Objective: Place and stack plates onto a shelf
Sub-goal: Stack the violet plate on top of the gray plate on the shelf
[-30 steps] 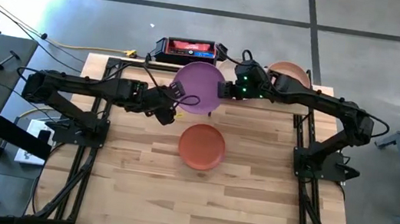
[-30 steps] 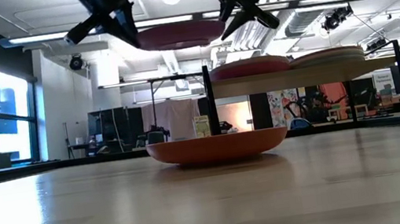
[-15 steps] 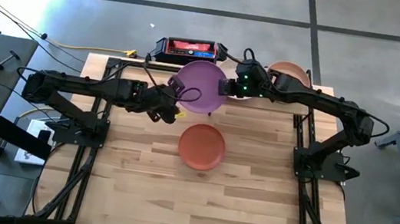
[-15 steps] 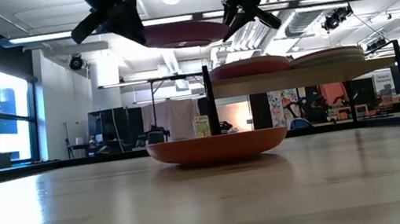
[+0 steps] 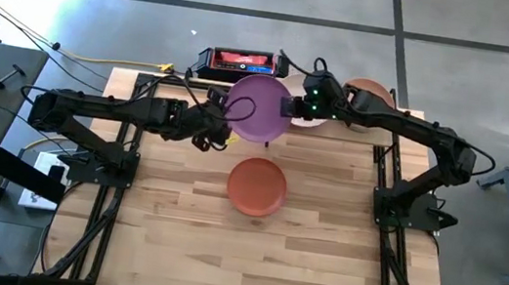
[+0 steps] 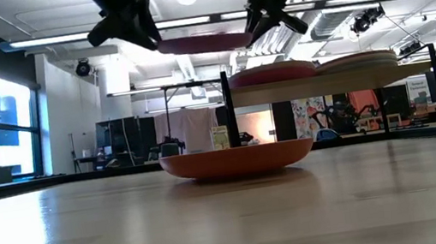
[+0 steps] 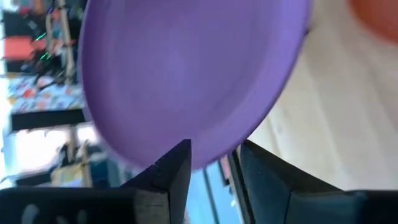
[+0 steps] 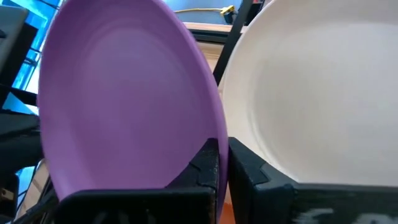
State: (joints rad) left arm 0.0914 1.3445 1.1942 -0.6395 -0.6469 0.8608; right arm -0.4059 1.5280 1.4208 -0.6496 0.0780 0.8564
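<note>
The purple plate (image 5: pixel 261 110) hangs in the air at about 12 o'clock over the table (image 5: pixel 173 240), carried by the right arm: the left gripper (image 5: pixel 221 124) is opening and letting go of its rim at 9 o'clock, the right gripper (image 5: pixel 291 107) is clenched on the rim at 3 o'clock. In the low view the plate rides roughly level, above the shelf (image 6: pixel 333 80) and just short of it. The shelf already bears a pale plate (image 8: pixel 311 99) and a tan plate (image 5: pixel 372 91) beside it, while a red plate (image 5: pixel 257 185) waits at the table's centre. The plate looks stiff and light, with a matte face that should give the pads some bite (though a thin rim pinch lets it swing). I judge the rim the only sensible hold, at the right edge as now. Likely brittle if dropped, so it wants lowering flat onto the pale plate before the right gripper lets go.
</note>
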